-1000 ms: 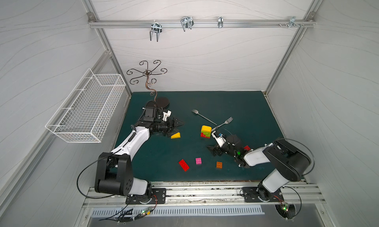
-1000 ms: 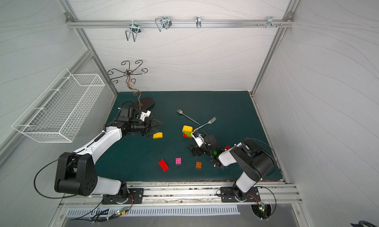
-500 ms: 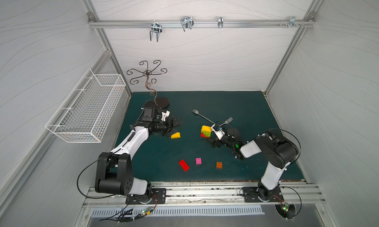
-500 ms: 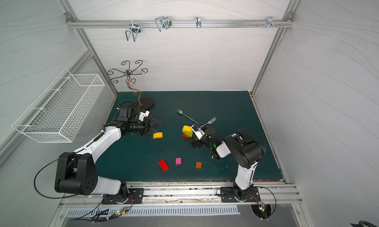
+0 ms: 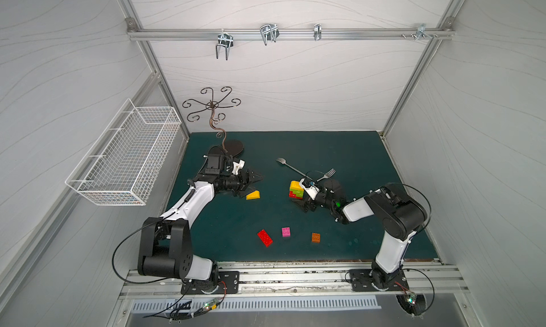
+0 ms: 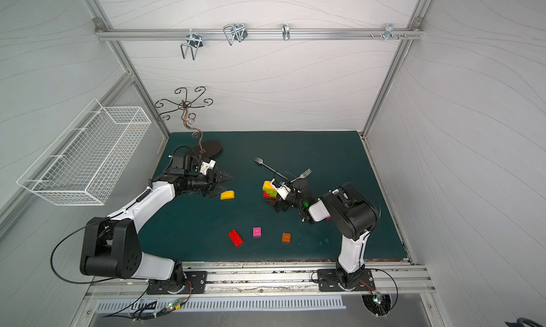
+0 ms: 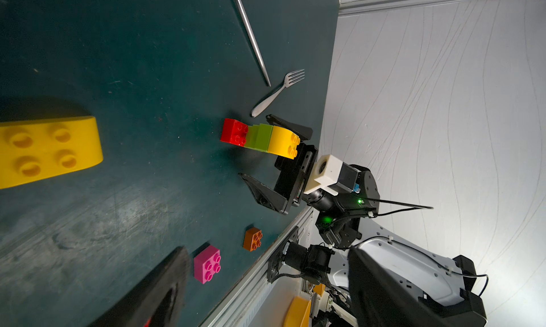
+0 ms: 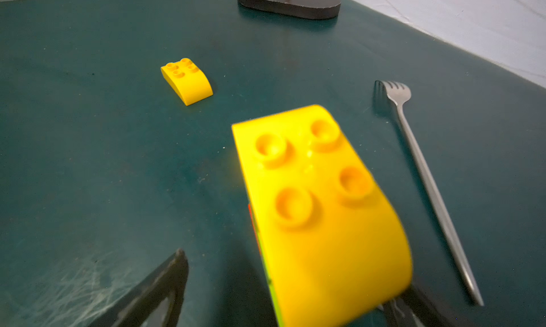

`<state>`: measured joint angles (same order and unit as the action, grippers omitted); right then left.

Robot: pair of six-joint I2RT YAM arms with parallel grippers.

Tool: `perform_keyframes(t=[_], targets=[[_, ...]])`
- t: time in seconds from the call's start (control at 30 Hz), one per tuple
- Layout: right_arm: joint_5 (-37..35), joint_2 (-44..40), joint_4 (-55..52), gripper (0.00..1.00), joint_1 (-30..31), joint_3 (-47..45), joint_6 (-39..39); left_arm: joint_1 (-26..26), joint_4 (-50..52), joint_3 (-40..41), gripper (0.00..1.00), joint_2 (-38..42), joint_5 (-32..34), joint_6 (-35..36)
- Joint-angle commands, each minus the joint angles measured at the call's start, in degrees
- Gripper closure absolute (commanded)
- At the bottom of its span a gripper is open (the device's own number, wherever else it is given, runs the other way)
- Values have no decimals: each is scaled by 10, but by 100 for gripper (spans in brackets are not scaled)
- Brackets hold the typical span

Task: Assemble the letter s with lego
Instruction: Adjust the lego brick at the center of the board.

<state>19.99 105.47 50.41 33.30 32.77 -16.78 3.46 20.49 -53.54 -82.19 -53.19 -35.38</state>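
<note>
Lego stack [image 5: 296, 189], right gripper [image 5: 299, 196] beside it

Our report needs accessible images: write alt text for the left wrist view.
The right gripper, open, straddles a red, green and yellow lego stack on a dark green mat. A loose yellow brick fills the foreground; a pink brick, an orange brick and a fork lie beyond.

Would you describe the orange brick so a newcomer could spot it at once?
On the green mat, three loose bricks lie in a row near the front rail. The orange brick is the end one next to the pink brick, farthest from the long red brick.
</note>
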Motion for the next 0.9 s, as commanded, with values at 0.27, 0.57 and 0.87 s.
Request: perform_keyframes(t=[0.27,0.57,0.87], targets=[[50,21,24,15,3,-32,34,-6,-11,-23,14,-5,-15,17],[37,46,102,29,-5,-56,61,-6,-20,-21,14,-7,-22,11],[15,65,123,46,-11,-41,54,-6,-22,-19,15,-8,-20,11]])
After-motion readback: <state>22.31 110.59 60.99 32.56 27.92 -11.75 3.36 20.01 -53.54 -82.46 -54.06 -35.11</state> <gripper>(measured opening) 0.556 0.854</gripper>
